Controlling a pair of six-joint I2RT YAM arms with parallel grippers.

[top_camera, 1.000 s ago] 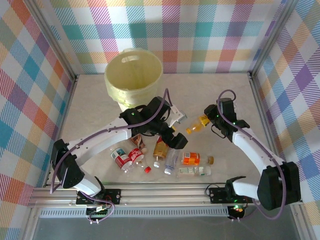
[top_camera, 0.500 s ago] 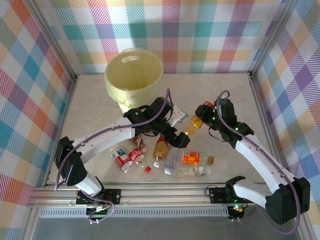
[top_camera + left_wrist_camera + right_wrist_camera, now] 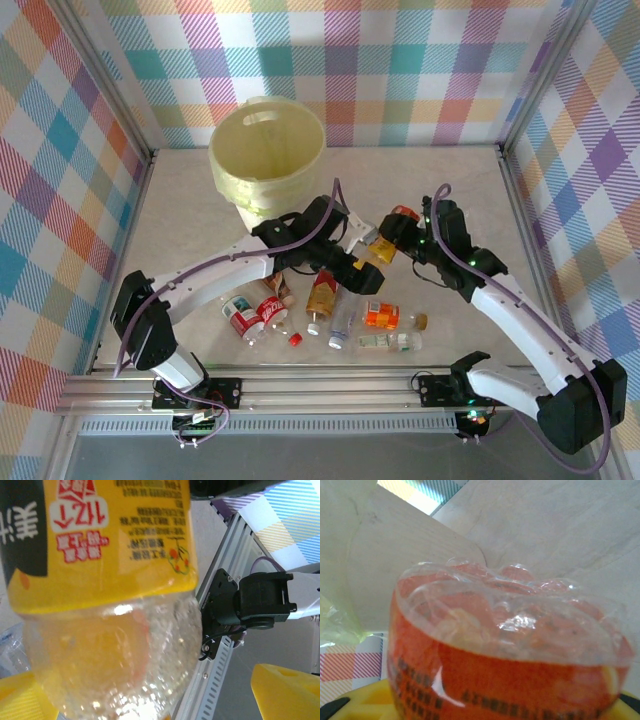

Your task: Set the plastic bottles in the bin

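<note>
My right gripper (image 3: 401,228) is shut on an orange-and-yellow-labelled plastic bottle (image 3: 385,244) and holds it above the table's middle. In the right wrist view the bottle's (image 3: 510,655) clear base faces toward the camera. My left gripper (image 3: 367,248) stands open around the same bottle (image 3: 115,605). One yellow finger (image 3: 285,690) is still apart from the bottle's side. Several more bottles lie near the front: a red-labelled one (image 3: 243,318), a brown one (image 3: 321,295) and an orange one (image 3: 381,316). The pale-yellow bin (image 3: 240,185) stands at the back left.
A red cap (image 3: 295,338) and a small brown cap (image 3: 422,320) sit on two of the bottles. The metal rail (image 3: 330,385) runs along the near edge. The right arm's black base mount (image 3: 250,605) shows beyond the bottle. Checked walls enclose the table.
The right gripper has carried the bottle left and higher, up to the left gripper. The left gripper has shifted slightly right, and the bottle now sits between its fingers.
</note>
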